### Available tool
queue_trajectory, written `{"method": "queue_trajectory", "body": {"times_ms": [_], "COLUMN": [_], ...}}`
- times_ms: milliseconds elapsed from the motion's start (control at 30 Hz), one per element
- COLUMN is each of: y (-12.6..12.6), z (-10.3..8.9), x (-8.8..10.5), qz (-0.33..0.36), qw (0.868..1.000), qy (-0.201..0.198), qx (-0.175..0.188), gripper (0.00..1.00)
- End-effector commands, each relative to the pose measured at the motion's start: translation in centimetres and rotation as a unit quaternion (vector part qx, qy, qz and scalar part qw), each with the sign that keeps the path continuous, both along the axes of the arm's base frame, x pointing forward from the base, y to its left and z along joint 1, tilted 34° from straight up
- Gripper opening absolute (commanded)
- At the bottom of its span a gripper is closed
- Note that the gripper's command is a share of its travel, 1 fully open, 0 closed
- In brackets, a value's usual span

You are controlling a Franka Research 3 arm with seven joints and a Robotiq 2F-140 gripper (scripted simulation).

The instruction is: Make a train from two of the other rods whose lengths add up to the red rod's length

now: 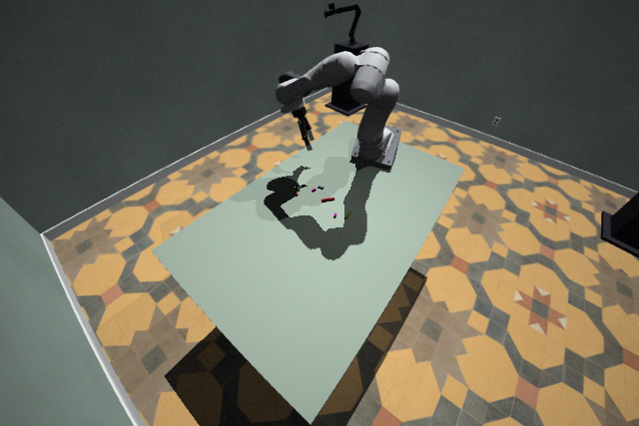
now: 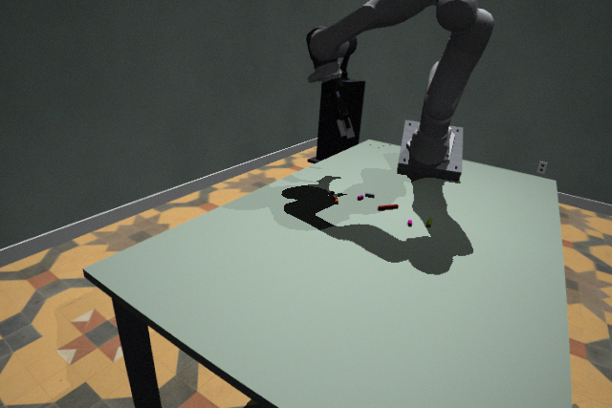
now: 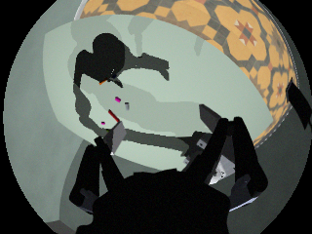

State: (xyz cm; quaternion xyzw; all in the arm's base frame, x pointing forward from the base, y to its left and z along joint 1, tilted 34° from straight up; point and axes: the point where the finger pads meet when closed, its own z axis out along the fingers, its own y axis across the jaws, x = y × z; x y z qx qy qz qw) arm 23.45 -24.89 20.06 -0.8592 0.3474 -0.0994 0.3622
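Note:
Several small rods lie on the pale green table in the arm's shadow. The red rod (image 1: 327,200) (image 2: 387,206) lies in the middle. An orange rod (image 1: 297,193) (image 2: 336,199) lies to its left in deep shadow. A magenta rod (image 1: 314,189) (image 2: 360,197) and a dark grey rod (image 1: 320,187) (image 2: 369,195) lie close together behind the red one. A second magenta rod (image 1: 335,215) (image 2: 409,223) and a lime rod (image 1: 347,214) (image 2: 429,222) lie nearer the front. My gripper (image 1: 308,143) (image 2: 345,127) (image 3: 160,120) is open and empty, high above the table's far left edge.
The arm's base (image 2: 430,157) is bolted at the far end of the table. A black stand (image 2: 339,117) rises from the floor behind the table's far left edge. In the wrist view the rods (image 3: 113,107) look tiny and far below the fingers.

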Motion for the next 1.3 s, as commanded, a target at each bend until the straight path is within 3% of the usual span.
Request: {"method": "queue_trajectory", "body": {"times_ms": [0, 367, 400, 1100, 1133, 1267], "y": [-0.3, -0.3, -0.2, -0.2, -0.2, -0.2], "z": [-0.3, -0.3, -1.0, -1.0, -1.6, -1.6], "x": [-0.1, -0.1, -0.3, -0.3, -0.2, -0.2], "qz": [0.012, 0.012, 0.056, 0.056, 0.102, 0.102], "qw": [1.000, 1.000, 0.996, 0.996, 0.989, 0.989], "qy": [-0.007, -0.007, -0.013, -0.013, -0.022, -0.022], "qx": [-0.014, -0.014, -0.062, -0.062, -0.108, -0.108], "gripper": [1.00, 1.00, 1.00, 1.00, 1.00, 1.00]}}
